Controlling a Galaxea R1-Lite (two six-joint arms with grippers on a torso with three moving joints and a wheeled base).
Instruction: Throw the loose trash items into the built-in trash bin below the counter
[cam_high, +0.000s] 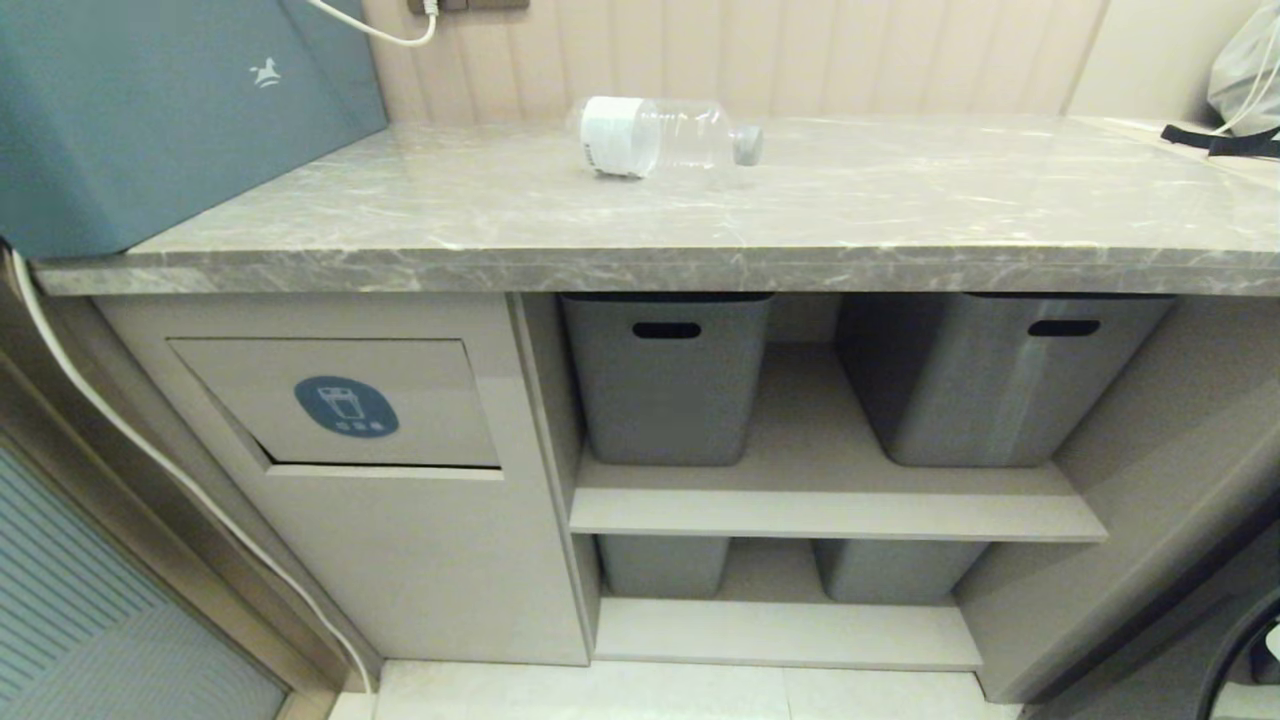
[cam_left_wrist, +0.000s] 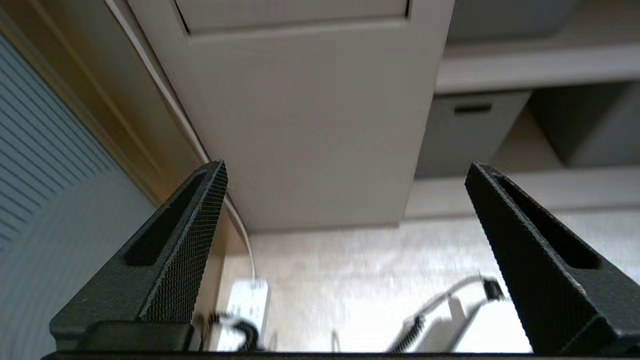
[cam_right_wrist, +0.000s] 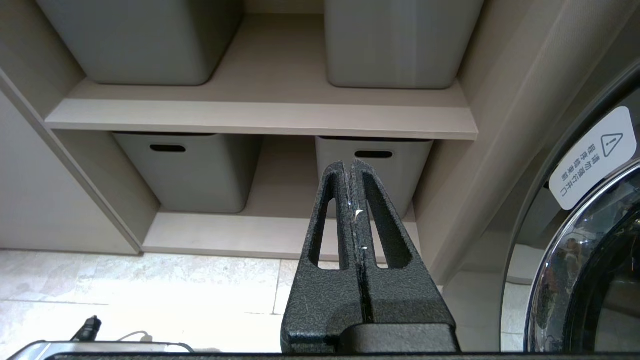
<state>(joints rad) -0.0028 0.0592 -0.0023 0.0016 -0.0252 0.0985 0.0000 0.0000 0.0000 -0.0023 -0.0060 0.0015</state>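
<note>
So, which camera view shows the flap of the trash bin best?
The head view. It shows the whole flap with its blue sticker, set in the cabinet front below the counter. The left wrist view shows only the flap's lower edge, beyond the open left gripper. The right wrist view does not show it.
</note>
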